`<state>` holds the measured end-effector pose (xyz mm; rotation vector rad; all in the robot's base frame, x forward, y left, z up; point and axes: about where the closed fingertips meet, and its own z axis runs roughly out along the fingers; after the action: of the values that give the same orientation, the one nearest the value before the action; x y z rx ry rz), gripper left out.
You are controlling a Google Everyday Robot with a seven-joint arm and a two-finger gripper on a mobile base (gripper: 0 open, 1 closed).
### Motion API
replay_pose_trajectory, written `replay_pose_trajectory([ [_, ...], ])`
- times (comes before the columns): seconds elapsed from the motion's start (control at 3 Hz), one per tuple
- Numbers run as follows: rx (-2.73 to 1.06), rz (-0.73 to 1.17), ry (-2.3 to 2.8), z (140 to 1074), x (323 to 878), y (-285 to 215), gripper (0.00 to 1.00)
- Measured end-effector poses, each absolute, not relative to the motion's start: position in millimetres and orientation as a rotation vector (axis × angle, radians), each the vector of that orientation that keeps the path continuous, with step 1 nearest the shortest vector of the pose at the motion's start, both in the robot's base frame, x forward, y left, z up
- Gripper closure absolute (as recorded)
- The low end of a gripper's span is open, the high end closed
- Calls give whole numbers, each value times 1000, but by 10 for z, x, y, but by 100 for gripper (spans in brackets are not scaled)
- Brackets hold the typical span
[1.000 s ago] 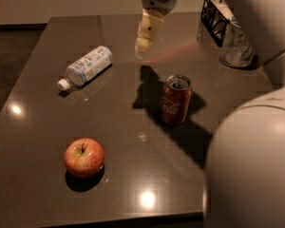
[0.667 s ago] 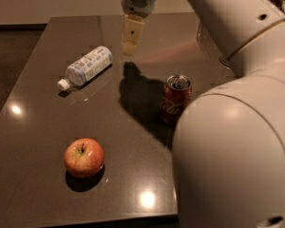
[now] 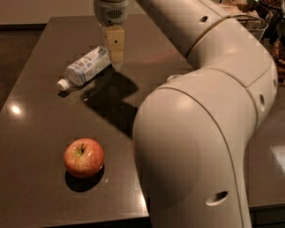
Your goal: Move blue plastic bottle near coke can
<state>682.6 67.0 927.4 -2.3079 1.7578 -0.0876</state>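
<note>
Saw the clear, blue-labelled plastic bottle (image 3: pixel 88 66) lying sideways near the glossy tabletop's (image 3: pixel 38 141) far left corner, the blocky tan gripper (image 3: pixel 116 57) hanging just by its base, open and empty.

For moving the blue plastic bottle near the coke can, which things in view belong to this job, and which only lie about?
For the job:
blue plastic bottle, lying on its side
gripper, just right of the bottle's bottom end
coke can, not visible now

Lying about:
apple, at the front of the table
containers at far right
</note>
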Motion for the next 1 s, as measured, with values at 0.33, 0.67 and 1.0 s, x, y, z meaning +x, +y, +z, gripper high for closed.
replay_pose_trajectory([
  [0.33,-2482,-144,1611,9084,6890,904,0],
  [0.67,-2594,-165,1512,8898,6948,1089,0],
  [1.0,-2677,-199,1462,8722,7031,1188,18],
])
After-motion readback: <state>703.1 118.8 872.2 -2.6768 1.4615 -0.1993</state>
